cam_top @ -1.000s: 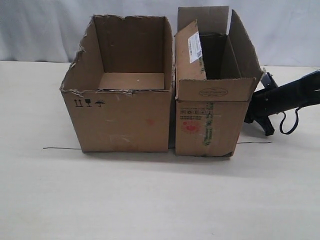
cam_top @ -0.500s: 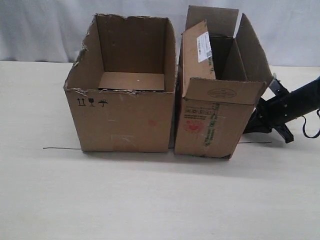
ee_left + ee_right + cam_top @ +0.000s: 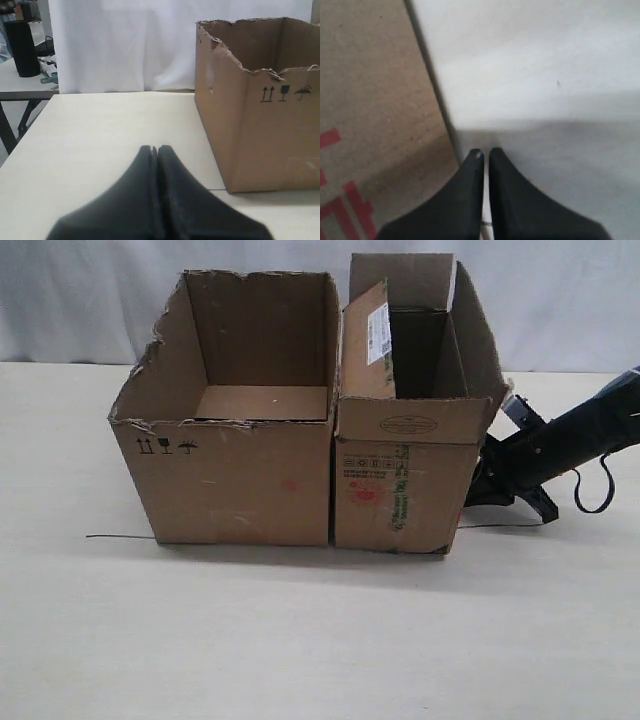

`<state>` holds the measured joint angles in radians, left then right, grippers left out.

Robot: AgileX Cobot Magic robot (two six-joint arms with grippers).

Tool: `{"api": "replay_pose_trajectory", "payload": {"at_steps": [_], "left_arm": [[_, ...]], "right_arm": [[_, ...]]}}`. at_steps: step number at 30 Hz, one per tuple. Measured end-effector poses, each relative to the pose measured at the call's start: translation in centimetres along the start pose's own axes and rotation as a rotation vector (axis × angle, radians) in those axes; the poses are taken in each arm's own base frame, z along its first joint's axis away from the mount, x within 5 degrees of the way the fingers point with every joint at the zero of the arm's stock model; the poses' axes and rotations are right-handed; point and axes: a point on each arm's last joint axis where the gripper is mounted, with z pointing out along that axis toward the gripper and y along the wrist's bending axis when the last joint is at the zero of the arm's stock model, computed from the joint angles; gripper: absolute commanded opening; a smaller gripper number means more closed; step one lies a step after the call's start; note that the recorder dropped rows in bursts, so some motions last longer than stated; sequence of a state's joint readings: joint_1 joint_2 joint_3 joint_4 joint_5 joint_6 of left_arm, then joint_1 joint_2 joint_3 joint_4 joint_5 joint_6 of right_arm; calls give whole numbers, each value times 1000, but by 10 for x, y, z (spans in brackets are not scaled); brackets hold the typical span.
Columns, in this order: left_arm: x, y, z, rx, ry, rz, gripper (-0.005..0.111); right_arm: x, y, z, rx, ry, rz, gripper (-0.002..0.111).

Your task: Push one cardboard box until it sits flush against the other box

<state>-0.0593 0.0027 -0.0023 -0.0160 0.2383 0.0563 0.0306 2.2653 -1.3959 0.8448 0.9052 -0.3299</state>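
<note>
The narrower carton, with upright flaps, a white label and red and green print, stands right beside the wider ragged-rimmed carton. Only a thin dark seam shows between them. My right gripper is shut and presses low against the narrow carton's right side. In the right wrist view its tips sit at the edge of that carton's wall, which bears red print. My left gripper is shut on nothing and hovers over bare table, well short of the wider carton. It is out of the exterior view.
A thin black line runs across the pale table under both cartons. A white curtain hangs behind. Past the table's far edge in the left wrist view stand a black bin and a dark table frame.
The right arm has pushed leftward. The narrow carton, tilted half a second ago, now stands upright against the wider carton, and both have slid a little left.
</note>
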Motion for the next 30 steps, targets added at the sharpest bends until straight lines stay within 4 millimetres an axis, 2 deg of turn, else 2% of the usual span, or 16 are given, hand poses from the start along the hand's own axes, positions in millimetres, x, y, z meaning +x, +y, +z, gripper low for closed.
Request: {"api": "replay_pose_trajectory", "payload": {"at_steps": [15, 21, 24, 30], "left_arm": [[0, 0, 0, 0, 0, 0, 0], [0, 0, 0, 0, 0, 0, 0], [0, 0, 0, 0, 0, 0, 0], [0, 0, 0, 0, 0, 0, 0]], "right_arm": [[-4, -3, -4, -9, -30, 41, 5], [-15, -22, -24, 9, -89, 68, 5], [-18, -25, -35, 29, -125, 57, 5], [-19, -16, -75, 49, -220, 4, 5]]}}
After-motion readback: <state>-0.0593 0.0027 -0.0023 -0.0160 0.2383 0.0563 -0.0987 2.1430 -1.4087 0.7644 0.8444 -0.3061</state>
